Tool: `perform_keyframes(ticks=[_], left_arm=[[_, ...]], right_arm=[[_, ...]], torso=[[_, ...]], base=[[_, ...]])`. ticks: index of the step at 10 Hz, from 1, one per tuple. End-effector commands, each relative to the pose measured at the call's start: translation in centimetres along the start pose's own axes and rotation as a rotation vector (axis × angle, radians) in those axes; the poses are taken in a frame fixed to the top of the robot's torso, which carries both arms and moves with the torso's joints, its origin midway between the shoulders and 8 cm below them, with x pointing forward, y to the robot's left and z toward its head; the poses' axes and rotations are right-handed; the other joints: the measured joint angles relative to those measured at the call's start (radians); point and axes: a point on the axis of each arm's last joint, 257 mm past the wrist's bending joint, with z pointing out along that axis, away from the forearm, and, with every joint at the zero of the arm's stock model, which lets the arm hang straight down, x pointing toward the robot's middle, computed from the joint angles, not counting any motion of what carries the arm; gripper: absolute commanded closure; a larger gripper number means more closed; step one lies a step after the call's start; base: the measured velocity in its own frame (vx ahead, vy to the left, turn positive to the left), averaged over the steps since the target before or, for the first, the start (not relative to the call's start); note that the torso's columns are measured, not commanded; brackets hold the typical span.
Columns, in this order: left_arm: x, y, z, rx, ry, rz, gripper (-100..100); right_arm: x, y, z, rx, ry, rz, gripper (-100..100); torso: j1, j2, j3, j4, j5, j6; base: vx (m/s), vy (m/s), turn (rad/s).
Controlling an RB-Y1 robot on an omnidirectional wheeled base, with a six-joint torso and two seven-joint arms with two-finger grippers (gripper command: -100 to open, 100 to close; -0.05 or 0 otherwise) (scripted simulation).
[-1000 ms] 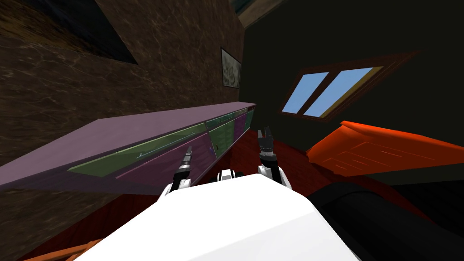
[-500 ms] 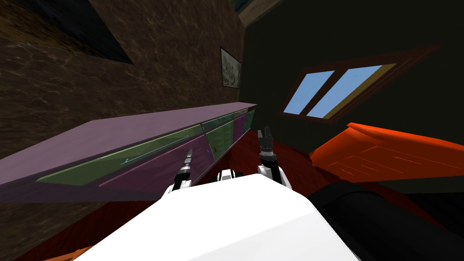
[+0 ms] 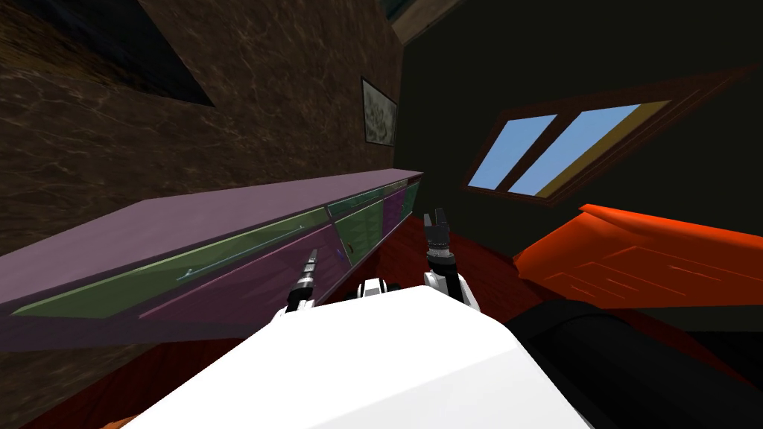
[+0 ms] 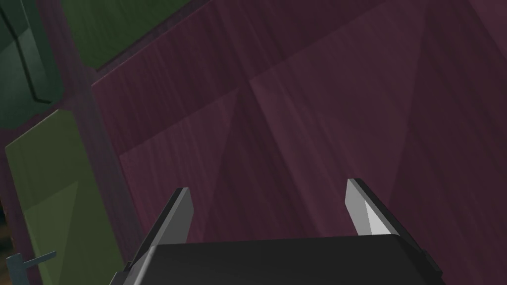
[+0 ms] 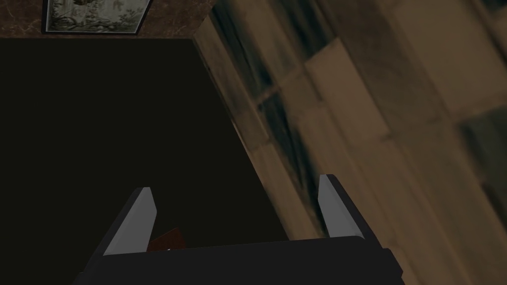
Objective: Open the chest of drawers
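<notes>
To the robot's left, along the brown wall, runs the long chest of drawers [image 3: 223, 212], its fronts purple and green. The left gripper [image 4: 267, 190] faces a purple drawer front [image 4: 297, 114] close up, its fingers spread wide and empty, probably lining up for a grip. A small grey handle [image 4: 29, 260] sits off to the side on a green panel. The right gripper [image 3: 437, 220], also open and empty, is held away from the chest, likely to stay clear.

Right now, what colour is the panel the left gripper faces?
Dark maroon panel, best in the left wrist view.
</notes>
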Motion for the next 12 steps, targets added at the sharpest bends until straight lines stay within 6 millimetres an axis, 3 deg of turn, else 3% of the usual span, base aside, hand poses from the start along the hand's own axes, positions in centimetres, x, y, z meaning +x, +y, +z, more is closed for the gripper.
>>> perform_keyframes(ticks=[1, 5, 12], left_arm=[[0.5, 2.3, -0.2, -0.052, 0.007, 0.005, -100], [1.0, 5.2, -0.9, -0.114, 0.016, 0.011, -100], [2.6, 12.1, -3.8, -0.275, 0.048, 0.018, -100]], right_arm=[[0.0, 0.0, 0.0, 0.0, 0.0, 0.0, 0], [0.0, 0.0, 0.0, 0.0, 0.0, 0.0, 0], [0.0, 0.0, 0.0, 0.0, 0.0, 0.0, 0]], torso=[[0.003, -0.001, 0.001, 0.0, 0.001, 0.002], [0.003, 0.0, 0.001, 0.0, 0.001, 0.002], [-0.002, 0.004, 0.002, 0.002, -0.002, -0.001]], base=[[0.065, -0.069, 0.036], [0.076, -0.073, 0.024], [0.085, -0.084, 0.032]])
